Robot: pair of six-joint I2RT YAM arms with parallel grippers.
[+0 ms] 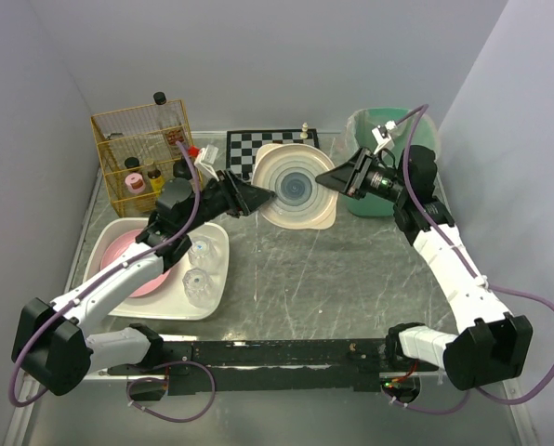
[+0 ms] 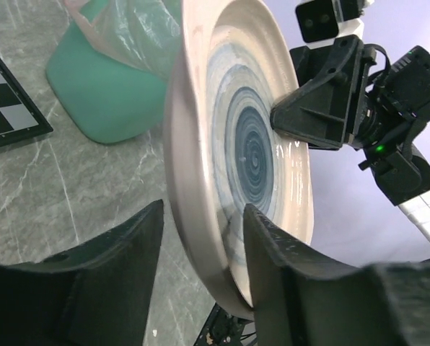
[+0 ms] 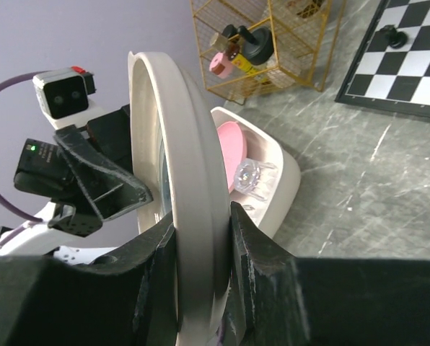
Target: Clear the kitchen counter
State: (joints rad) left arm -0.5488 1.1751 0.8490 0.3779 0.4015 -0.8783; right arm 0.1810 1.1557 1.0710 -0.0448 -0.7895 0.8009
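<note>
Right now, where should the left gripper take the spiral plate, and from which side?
By its left rim, from the left, opposite the right gripper pinching the right rim. The plate hangs in the air, that side free, and its thin rim fits between the left gripper fingers.

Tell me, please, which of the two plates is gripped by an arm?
The cream plate with blue rings, clamped at its rim by the right gripper; the pink plate lies in the white tub.

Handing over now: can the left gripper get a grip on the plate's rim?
Probably yes. The plate, clamped at its opposite edge by the right gripper, has its near rim inside the open left gripper, with nothing in between.
</note>
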